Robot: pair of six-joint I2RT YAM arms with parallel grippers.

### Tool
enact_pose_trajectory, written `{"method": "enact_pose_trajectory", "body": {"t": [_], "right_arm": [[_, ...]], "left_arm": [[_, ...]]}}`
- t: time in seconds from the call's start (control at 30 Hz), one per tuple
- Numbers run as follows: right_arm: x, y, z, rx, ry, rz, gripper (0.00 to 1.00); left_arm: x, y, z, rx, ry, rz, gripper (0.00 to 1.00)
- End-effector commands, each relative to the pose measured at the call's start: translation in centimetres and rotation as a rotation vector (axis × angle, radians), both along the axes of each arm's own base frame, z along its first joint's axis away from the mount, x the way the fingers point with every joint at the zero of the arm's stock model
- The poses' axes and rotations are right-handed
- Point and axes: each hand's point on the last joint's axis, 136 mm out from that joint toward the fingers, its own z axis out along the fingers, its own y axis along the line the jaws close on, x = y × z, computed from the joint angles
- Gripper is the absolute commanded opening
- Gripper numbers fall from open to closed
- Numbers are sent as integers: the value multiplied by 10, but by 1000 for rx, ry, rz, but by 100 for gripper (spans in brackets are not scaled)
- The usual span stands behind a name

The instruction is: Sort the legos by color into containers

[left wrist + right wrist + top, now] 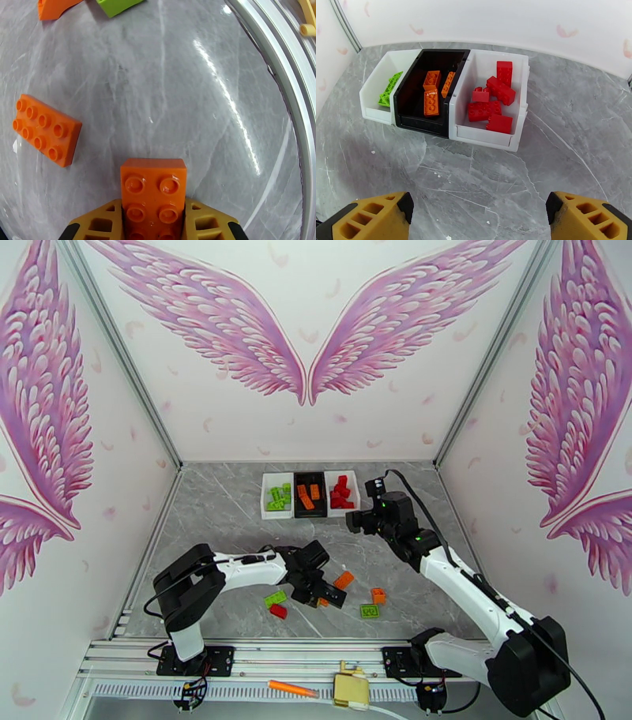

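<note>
Currently, a small orange studded plastic brick [153, 177] is clamped in the left gripper [153, 209]; the right gripper [480, 215] is seen spread wide, empty.

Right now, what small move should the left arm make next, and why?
Probably a straight lift: the left gripper is shut on an orange brick low at the tabletop, and the black bin holding orange bricks sits at the far side, so it needs clearance first.

From where I stand, the grey marble-look tabletop [177, 98] is smooth and shiny. The orange brick [153, 185] is glossy plastic, the bins [484, 136] smooth plastic, the edge rail [268, 39] brushed metal.
</note>
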Motion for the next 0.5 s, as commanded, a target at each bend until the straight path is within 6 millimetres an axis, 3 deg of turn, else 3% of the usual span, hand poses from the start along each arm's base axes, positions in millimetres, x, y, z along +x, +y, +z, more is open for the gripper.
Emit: {"method": "enact_pose_trajectory", "body": {"t": [0.0, 0.23, 0.47], "right_arm": [[0, 0, 20, 10, -35, 13, 94], [-5, 2, 39, 33, -73, 31, 98], [-19, 10, 58, 67, -111, 104, 99]], "left_arm": [[3, -6, 10, -44, -18, 26, 23], [13, -16, 52, -241, 22, 170, 23], [57, -11, 106, -534, 30, 472, 23]]}}
